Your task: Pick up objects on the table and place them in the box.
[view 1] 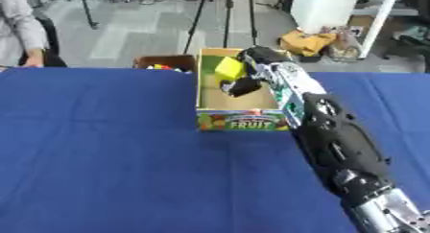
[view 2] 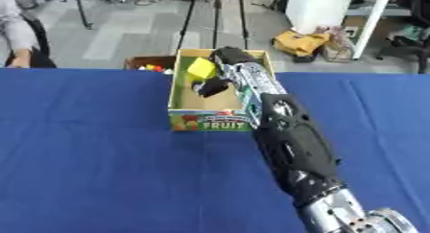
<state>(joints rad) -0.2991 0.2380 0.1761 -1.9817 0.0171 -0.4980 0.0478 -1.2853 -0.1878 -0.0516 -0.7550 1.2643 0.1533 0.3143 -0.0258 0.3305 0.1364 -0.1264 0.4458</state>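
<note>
I am reaching the right hand [view 1: 245,78] over the open cardboard box [view 1: 238,119], the one with the FRUIT label on its front wall. The hand is grasping a yellow block [view 1: 228,68], fingers curled round it, above the box interior near the far wall. The box is sitting on the blue table [view 1: 101,155]. A second, smaller box [view 1: 164,63] is standing just beside it to the left.

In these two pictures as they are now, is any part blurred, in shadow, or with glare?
Left eye view: soft throughout; the right hand and yellow object over the box have smeared edges. Right eye view: equally soft, though "FRUIT" on the box front stays readable; no shadow falls on the blue table left of the box. No strong glare in either view.
</note>
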